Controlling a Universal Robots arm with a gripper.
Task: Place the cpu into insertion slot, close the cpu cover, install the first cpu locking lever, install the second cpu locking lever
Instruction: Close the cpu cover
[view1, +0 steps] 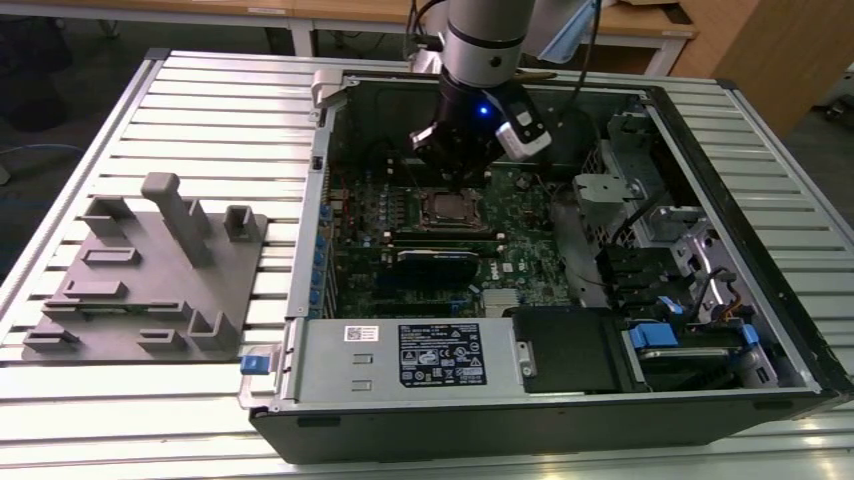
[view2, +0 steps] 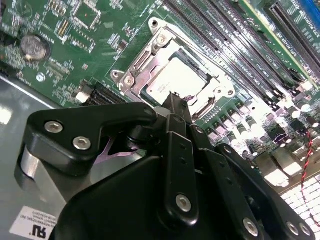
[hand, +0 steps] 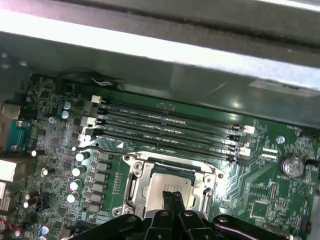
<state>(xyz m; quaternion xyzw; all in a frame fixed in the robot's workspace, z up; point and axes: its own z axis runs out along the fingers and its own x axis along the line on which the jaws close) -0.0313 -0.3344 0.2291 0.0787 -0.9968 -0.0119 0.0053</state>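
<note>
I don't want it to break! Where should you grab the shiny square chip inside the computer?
Probably from straight above, pinching two opposite edges of its raised silver top. The cpu lies flat, sunk in the insertion slot, whose metal rim hems it in on every side, so a sideways approach would likely hit the rim first.

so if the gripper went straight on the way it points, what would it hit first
Probably the cpu: in both wrist views the gripper points at it, close to the cpu cover frame. Depth unclear.
</note>
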